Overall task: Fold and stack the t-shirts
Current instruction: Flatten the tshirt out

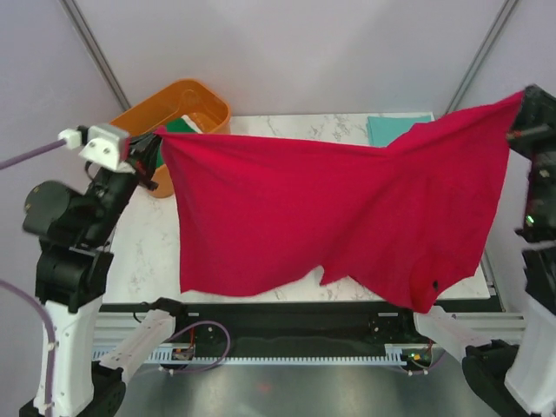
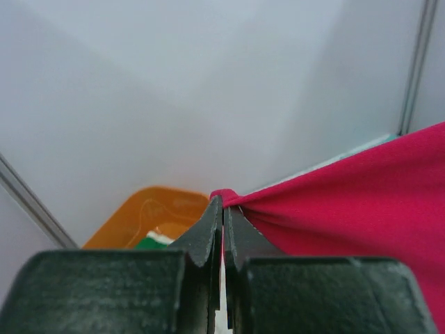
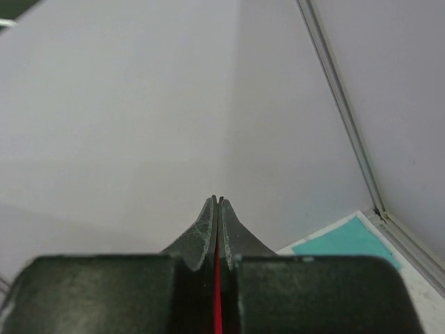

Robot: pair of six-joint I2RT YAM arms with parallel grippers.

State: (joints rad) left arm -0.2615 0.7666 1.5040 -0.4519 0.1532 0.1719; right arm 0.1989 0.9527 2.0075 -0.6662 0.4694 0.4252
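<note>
The bright red cloth t-shirt (image 1: 321,217) hangs spread in the air above the white marbled table (image 1: 148,252), strung between the two arms like washing on a line. The left gripper (image 2: 222,203) is pinched tight on a bunched corner of it, close by the orange plastic tub (image 1: 152,104). The right gripper (image 3: 217,203) is clamped on the opposite corner, with a thin red sliver of cloth showing between its jaws. The top edge sags a little in the middle, and the lower edge hangs uneven, dropping lowest on the right, over the near edge of the table. Whether the held edge is hem or shoulders cannot be told. A flat teal cloth t-shirt (image 1: 391,129) lies at the far right corner of the table, partly hidden behind the red one, and a dark green t-shirt (image 1: 180,126) sits in the tub. The red shirt looks light and wholly limp: it probably keeps no shape of its own, drapes wherever gravity takes it, and creases rather than breaks. Thin knit like this may creep out of a narrow pinch if pulled too taut, so each hold wants a good gather of cloth. The outer corners seem the best places to grip, keeping the edge between them straight while laying it down.
</note>
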